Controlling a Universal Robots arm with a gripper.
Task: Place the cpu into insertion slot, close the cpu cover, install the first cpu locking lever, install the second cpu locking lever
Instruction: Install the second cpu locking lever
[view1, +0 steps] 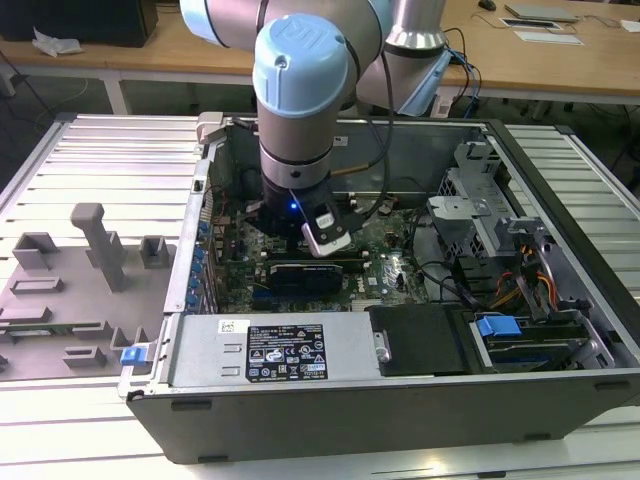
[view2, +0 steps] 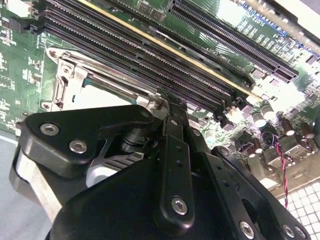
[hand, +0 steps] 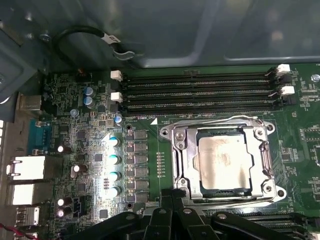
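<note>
First wrist view: you've got the cpu (hand: 224, 163) seated in the insertion slot (hand: 220, 192), with the cpu cover (hand: 260, 137) down around it. A wire lever (hand: 220, 119) runs along the socket edge by the memory slots (hand: 200, 92). The claw (hand: 172, 200) sits at the socket's near edge, fingers pinched together, holding nothing you can see. Risk, as a guess: a lever springing free if the fingertips slip off the thin wire, or scraping the board. Crowding you: capacitors (hand: 114, 167), a black cable (hand: 80, 37), and the case wall (view1: 420, 150) in the exterior view.
</note>
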